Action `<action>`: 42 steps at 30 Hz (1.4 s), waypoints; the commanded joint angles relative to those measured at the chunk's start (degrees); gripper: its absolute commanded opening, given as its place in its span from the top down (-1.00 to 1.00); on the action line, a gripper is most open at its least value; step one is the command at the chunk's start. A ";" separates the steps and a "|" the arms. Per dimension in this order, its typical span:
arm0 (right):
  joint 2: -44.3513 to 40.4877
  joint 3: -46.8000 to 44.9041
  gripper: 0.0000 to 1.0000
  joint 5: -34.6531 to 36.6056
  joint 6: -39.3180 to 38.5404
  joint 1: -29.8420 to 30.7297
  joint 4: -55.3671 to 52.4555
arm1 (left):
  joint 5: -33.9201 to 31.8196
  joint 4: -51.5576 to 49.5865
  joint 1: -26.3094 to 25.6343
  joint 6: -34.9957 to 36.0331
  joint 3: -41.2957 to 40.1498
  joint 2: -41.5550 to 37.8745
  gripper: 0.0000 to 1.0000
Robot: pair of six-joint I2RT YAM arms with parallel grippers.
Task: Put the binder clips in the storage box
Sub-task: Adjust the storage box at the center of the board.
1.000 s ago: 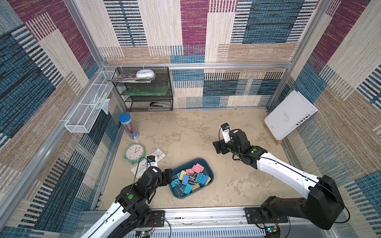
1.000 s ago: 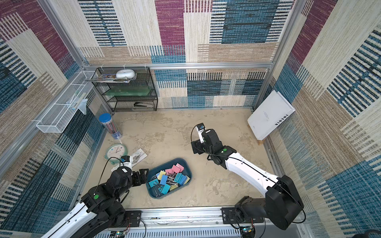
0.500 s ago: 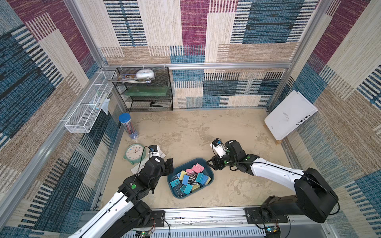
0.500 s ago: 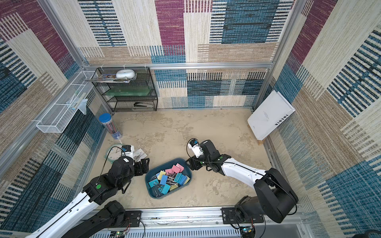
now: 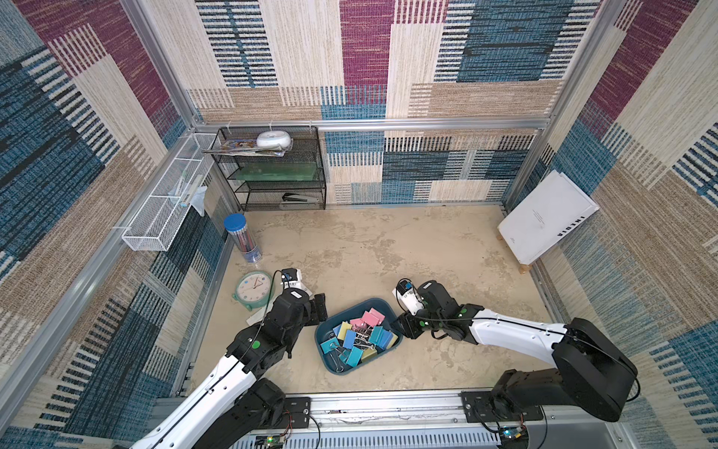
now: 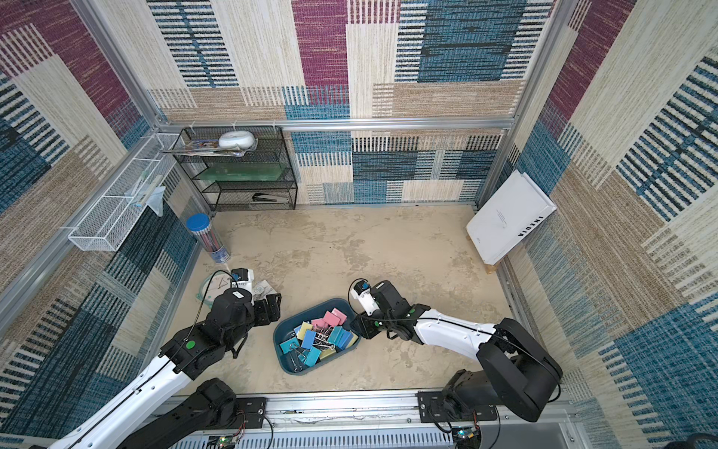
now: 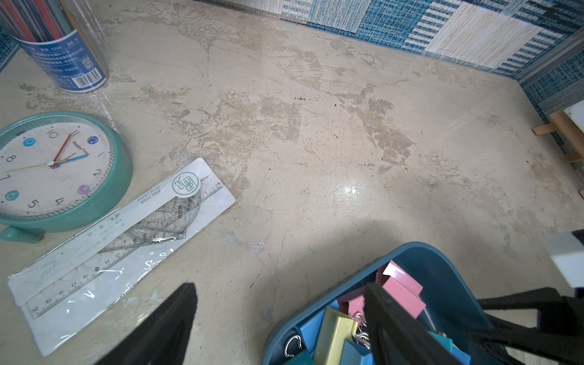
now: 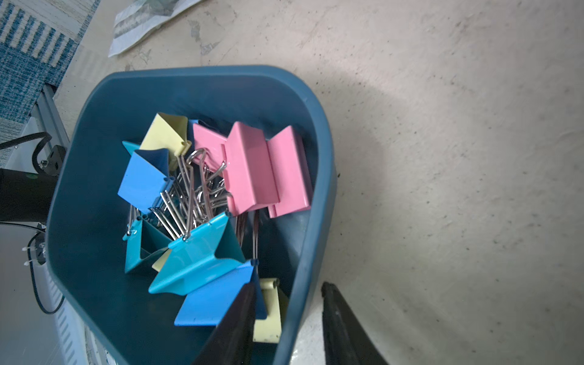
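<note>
The binder clips [image 5: 359, 338] lie heaped inside the storage box [image 5: 344, 317], pink, blue, teal and yellow bodies tangled by their wire handles; none shows on the table around the box. The right gripper [image 8: 289, 286] stands astride the box's wall, one finger [image 8: 240, 316] inside over the clips, the other outside, a sliver of gap showing beside the wall; the left gripper [image 7: 279, 286] hovers at the box's opposite end, fingers spread wide and holding nothing, with the clock [image 7: 53, 170] beyond it.
</note>
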 commanded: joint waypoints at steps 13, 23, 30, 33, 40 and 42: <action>-9.60 -5.94 0.49 11.77 20.02 7.21 -4.70 | 3.01 1.71 3.13 1.72 -2.52 -2.71 -0.74; -7.67 -2.75 0.50 15.90 25.15 14.57 -11.65 | 4.07 1.70 3.65 2.04 -2.66 -3.25 -0.75; -8.04 -3.23 0.49 17.47 33.88 19.66 -15.46 | 4.01 1.44 3.68 1.84 -3.29 -4.34 -0.76; -9.21 -4.01 0.49 18.01 36.79 21.17 -15.75 | 4.17 1.46 3.72 1.80 -3.23 -4.29 -0.76; -12.11 -4.53 0.42 19.15 40.11 23.38 -16.61 | 4.50 1.86 3.74 1.82 -3.36 -3.94 -0.76; -12.58 -4.35 0.37 19.45 40.01 23.38 -16.47 | 4.68 1.95 3.73 1.81 -3.31 -3.90 -0.76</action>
